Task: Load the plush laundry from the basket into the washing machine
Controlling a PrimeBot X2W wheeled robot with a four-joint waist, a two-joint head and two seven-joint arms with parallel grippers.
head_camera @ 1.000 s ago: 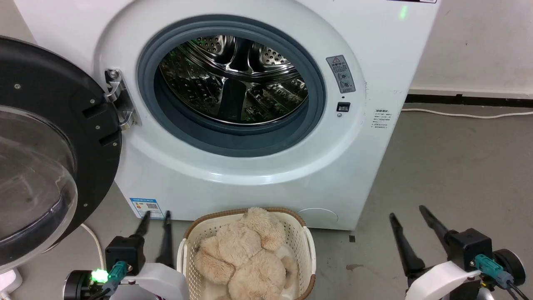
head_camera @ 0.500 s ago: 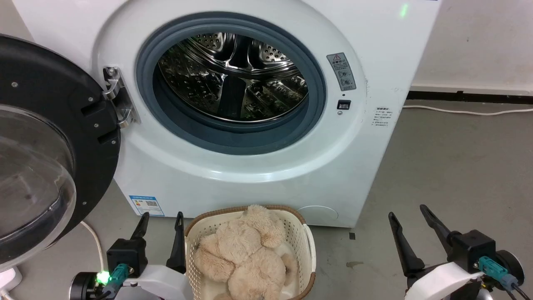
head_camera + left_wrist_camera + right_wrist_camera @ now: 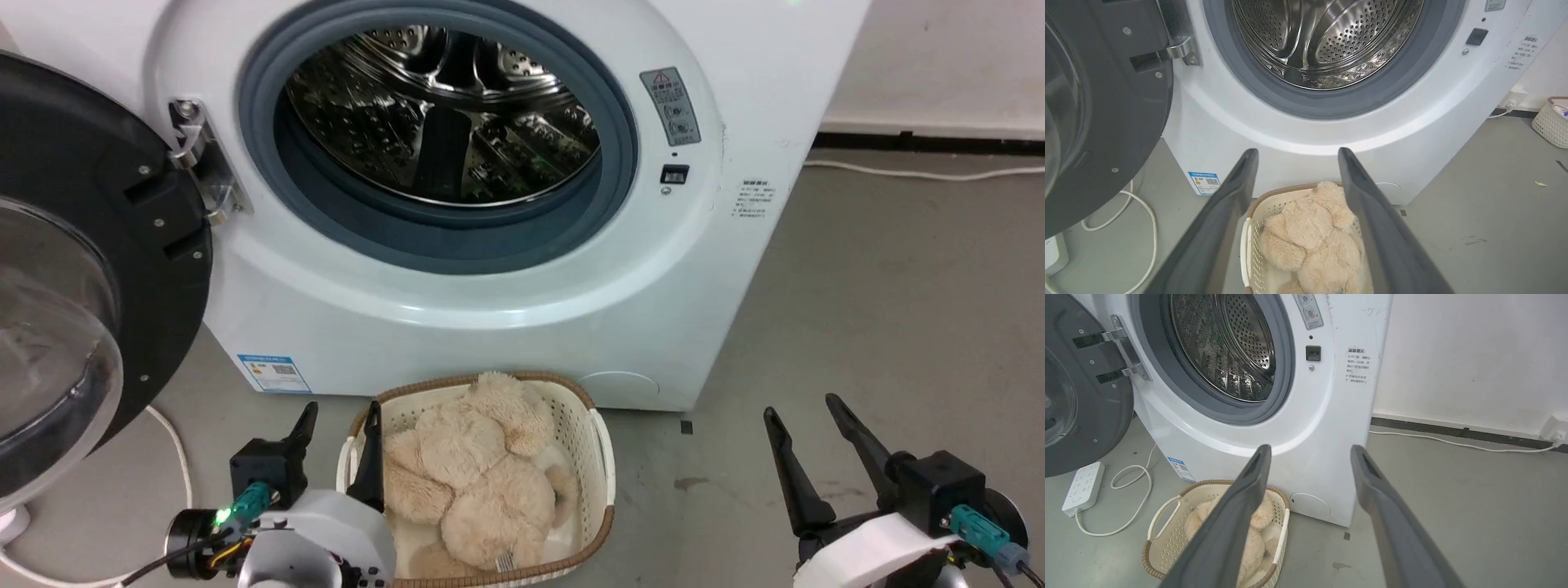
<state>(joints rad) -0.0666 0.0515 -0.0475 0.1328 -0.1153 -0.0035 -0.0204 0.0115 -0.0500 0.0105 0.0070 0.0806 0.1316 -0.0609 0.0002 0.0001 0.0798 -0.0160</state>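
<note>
The plush laundry [image 3: 473, 474] is a fluffy beige toy lying in the cream basket [image 3: 600, 457], which sits on the floor against the washing machine [image 3: 490, 327]. The black-framed door [image 3: 82, 286] is swung open to the left, showing the steel drum [image 3: 441, 122]. My left gripper [image 3: 343, 408] is open at the basket's left edge, its inner finger over the rim, touching nothing. In the left wrist view the left gripper [image 3: 1297, 151] frames the plush laundry [image 3: 1310, 237] and basket [image 3: 1249, 245]. My right gripper [image 3: 800, 406] is open and holds nothing, above bare floor to the basket's right; the right wrist view shows the right gripper [image 3: 1311, 447].
A white power strip [image 3: 1084, 488] and its looping cable [image 3: 1126, 522] lie on the floor left of the basket, under the open door. Another cable [image 3: 922, 173] runs along the wall behind. A second basket [image 3: 1551, 122] stands far right. Grey floor stretches to the right.
The head camera has tilted down, so the whole scene sits higher. My left gripper opened wider and moved right, its inner finger now over the basket's left rim. The right gripper is moving slowly.
</note>
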